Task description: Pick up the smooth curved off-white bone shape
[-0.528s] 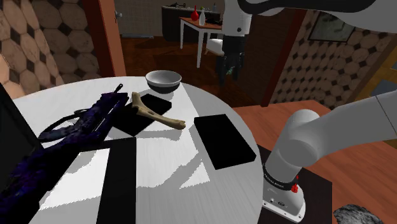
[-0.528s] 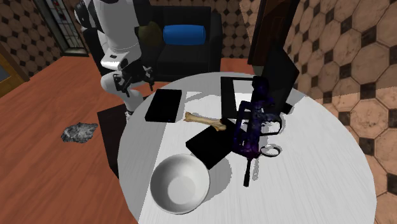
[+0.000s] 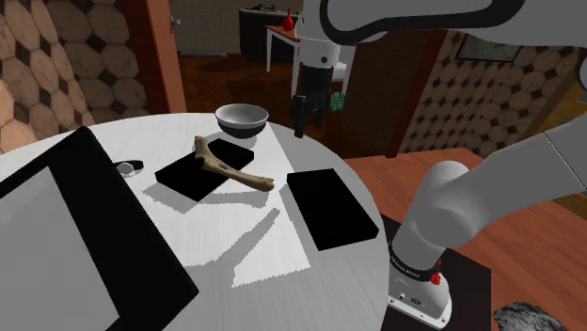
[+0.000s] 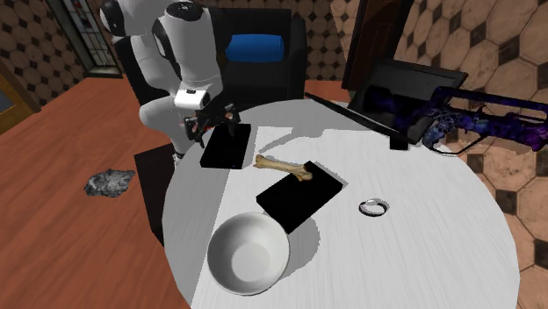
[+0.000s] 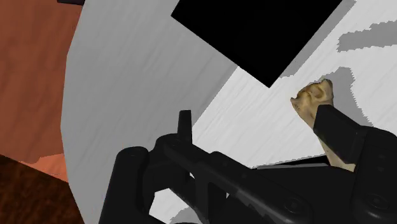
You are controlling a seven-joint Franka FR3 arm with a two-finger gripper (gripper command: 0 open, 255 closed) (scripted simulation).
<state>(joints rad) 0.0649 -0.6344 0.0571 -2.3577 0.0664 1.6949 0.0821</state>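
The bone (image 3: 231, 168) is tan and slightly curved. It lies on the round white table (image 3: 246, 246), its forked end resting on a flat black slab (image 3: 200, 173). In the second exterior view the bone (image 4: 284, 165) sits between two black slabs. My gripper (image 3: 303, 122) hangs above the table's edge, apart from the bone, near the bowl (image 3: 242, 118). In the wrist view the gripper (image 5: 261, 127) is open with nothing between its fingers. One knobby end of the bone (image 5: 313, 98) shows just beyond a fingertip (image 5: 336, 127).
A second black slab (image 3: 328, 207) lies on the side toward the stand. A large dark panel (image 3: 80, 235) covers the shoulder view's lower left. A small ring (image 4: 375, 208) lies on the table. A purple rifle-like object (image 4: 492, 120) sits at the second exterior view's right.
The gripper has swung in over the table's edge toward the bone. The purple rifle-like object has left its place beside the bone, and the dark panel has shifted.
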